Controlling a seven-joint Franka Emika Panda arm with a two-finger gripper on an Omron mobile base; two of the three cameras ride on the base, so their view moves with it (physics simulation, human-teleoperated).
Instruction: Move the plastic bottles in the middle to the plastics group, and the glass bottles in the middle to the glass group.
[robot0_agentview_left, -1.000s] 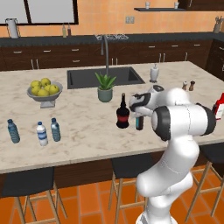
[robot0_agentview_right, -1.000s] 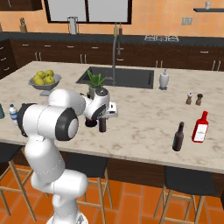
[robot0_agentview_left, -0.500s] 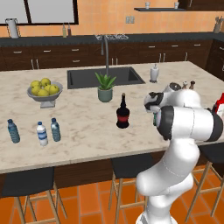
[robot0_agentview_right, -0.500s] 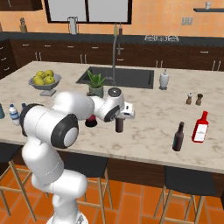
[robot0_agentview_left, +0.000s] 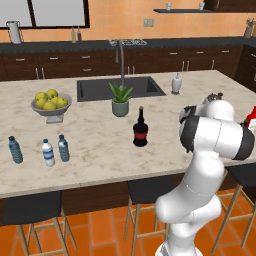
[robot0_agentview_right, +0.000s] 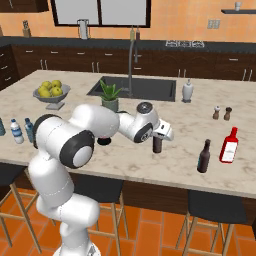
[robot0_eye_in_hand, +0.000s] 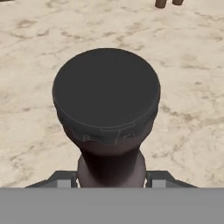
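Observation:
My gripper (robot0_agentview_right: 158, 137) is shut on the neck of a slim dark glass bottle (robot0_agentview_right: 157, 145), held upright low over the counter right of the sink. In the hand view its black cap (robot0_eye_in_hand: 106, 89) sits just above my gripper (robot0_eye_in_hand: 111, 178), the neck between the fingers. The round-bellied black bottle (robot0_agentview_left: 140, 130) with a red label stands mid-counter by the plant. A red bottle (robot0_agentview_right: 229, 145) with a white label stands at the right, another dark bottle (robot0_agentview_right: 203, 156) beside it. At the left, a grey-blue water bottle (robot0_agentview_left: 63, 148) stands next to a white-labelled one (robot0_agentview_left: 47, 153) and a blue one (robot0_agentview_left: 15, 149).
A potted plant (robot0_agentview_left: 120, 100) and the sink (robot0_agentview_left: 120, 88) lie behind the black bottle. A fruit bowl (robot0_agentview_left: 49, 104) stands at the left, a soap dispenser (robot0_agentview_right: 187, 92) near the sink, and two pepper shakers (robot0_agentview_right: 221, 113) behind the red bottle. Stools line the counter's near edge.
My arm has swung to the right, carrying the slim dark bottle away from the round-bellied black bottle and toward the red bottle. The other bottles have stayed put.

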